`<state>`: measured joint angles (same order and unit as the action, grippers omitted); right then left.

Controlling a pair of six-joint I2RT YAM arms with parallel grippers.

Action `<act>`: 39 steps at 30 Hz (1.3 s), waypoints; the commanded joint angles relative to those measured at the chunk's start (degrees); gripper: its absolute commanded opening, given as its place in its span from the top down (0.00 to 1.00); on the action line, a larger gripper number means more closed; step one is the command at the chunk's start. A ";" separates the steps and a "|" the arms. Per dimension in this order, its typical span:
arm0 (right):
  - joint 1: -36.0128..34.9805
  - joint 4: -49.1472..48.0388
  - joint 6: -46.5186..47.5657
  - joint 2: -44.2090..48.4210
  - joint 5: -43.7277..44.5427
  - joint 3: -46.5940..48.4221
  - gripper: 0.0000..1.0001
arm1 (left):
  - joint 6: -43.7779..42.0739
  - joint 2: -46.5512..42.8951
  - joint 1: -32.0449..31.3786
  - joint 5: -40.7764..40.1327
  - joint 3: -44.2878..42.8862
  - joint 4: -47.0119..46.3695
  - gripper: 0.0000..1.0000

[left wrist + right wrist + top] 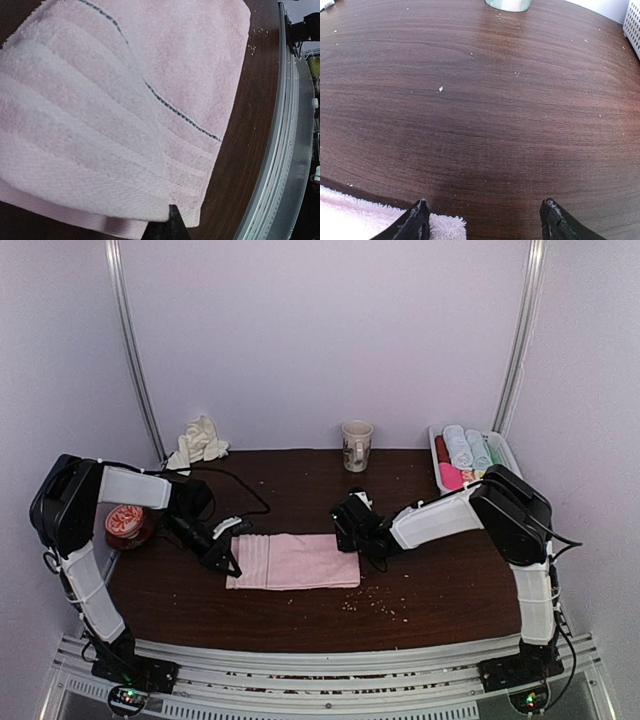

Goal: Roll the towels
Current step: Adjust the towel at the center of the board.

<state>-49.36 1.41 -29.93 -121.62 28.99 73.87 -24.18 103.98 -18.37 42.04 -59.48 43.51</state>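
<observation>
Honestly barely started: pale pink towel (295, 561) lies unrolled, left jaws clenched on its left edge, right jaws released by its right edge, cream towel (198, 440) crumpled well behind it

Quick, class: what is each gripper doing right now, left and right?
Left gripper: shut, seemingly pinching the pale pink towel at its edge.
Right gripper: open, holding nothing.

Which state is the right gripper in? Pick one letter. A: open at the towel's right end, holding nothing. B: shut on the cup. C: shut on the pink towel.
A: in the right wrist view the right gripper has its fingers spread wide over bare table, and the pink towel has a corner lying beside one finger, not pinched.
</observation>
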 commanded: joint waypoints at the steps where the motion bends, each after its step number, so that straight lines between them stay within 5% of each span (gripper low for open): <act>1: 0.29 1.47 0.87 -1.05 1.61 1.20 0.24 | -0.57 1.46 1.23 -2.82 -0.89 0.33 1.00; 6: 0.06 1.45 1.73 -0.54 0.78 0.97 0.23 | -0.16 3.66 1.50 -3.69 -0.64 -0.26 0.98; 13: -0.93 1.56 4.28 1.62 -0.64 1.43 0.20 | -0.29 1.46 2.31 -4.18 -2.09 0.27 0.61; 22: -0.97 1.89 4.27 4.15 -1.18 0.91 0.18 | 0.07 -3.72 3.78 -4.52 -8.14 1.57 0.33; 39: -1.00 2.96 2.65 2.79 -1.16 1.46 0.20 | 5.21 3.49 4.52 -8.97 -12.01 -9.66 0.37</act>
<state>-50.13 3.70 -26.35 -119.44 27.68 74.02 -19.75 105.73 -14.83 33.36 -69.43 37.45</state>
